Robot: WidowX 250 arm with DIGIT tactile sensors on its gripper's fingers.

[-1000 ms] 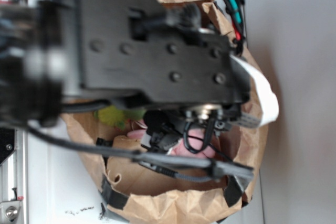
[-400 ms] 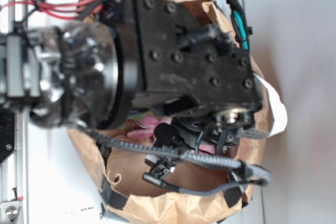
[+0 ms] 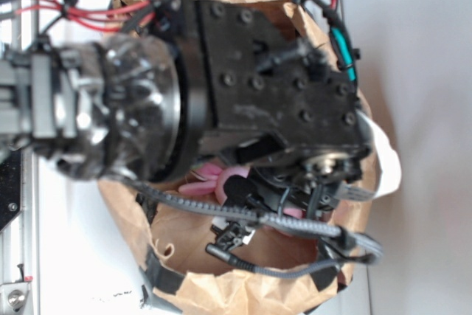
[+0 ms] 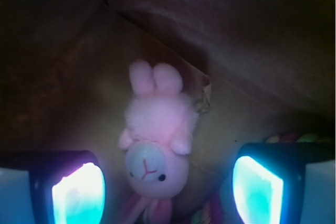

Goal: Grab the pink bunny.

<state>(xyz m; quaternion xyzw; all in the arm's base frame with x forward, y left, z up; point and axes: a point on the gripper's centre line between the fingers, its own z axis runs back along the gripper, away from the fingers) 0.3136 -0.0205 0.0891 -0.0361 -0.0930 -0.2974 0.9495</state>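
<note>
The pink bunny lies on the brown floor of the paper bag in the wrist view. Its feet point away, and its head and long ears point toward the camera. My gripper is open. Its two glowing pads stand left and right of the bunny's head, apart from it. In the exterior view the black arm reaches down into the bag and hides most of it. Only pink bits of the bunny show under the wrist.
A striped multicoloured thing lies close behind the right finger. The bag's walls rise close behind the bunny. Black cables hang over the bag's opening. A white paper flap sticks out at the bag's right rim.
The arm has swung over the bag and reached deeper into it. The green fuzzy thing seen a second ago is now covered by the arm.
</note>
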